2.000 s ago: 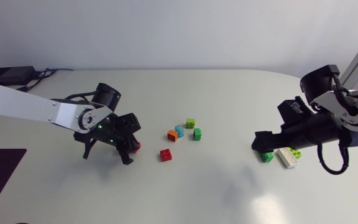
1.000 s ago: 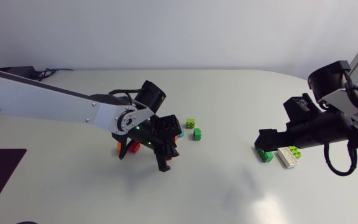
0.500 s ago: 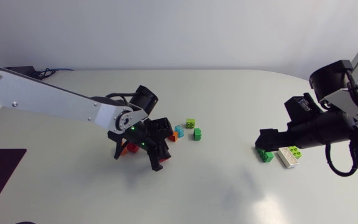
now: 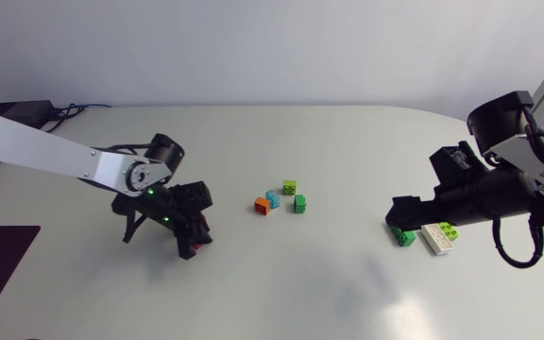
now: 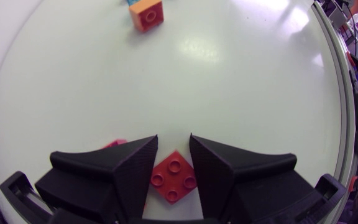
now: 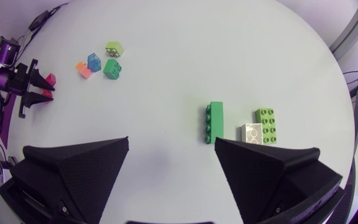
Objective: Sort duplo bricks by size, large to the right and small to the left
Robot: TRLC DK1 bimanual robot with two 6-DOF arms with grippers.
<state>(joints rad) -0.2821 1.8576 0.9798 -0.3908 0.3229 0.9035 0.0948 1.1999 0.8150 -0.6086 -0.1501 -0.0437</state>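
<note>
— Clamping on what, the left gripper (image 5: 173,139)?
— On the small red brick (image 5: 173,180), pinched corner to corner between both fingers at the left of the bench (image 4: 281,283). A pink brick (image 5: 113,144) lies just beside one finger.
— What could go wrong?
— A hold on corners (a poor one, I judge) could let the brick twist free, or that finger could shove the pink one.
— And the right gripper (image 6: 172,141)?
— Fingers wide apart and holding nothing, near the long green brick (image 6: 214,122), white brick (image 6: 252,132) and lime brick (image 6: 266,122). Four small bricks (image 4: 299,202) lie mid-bench.
</note>
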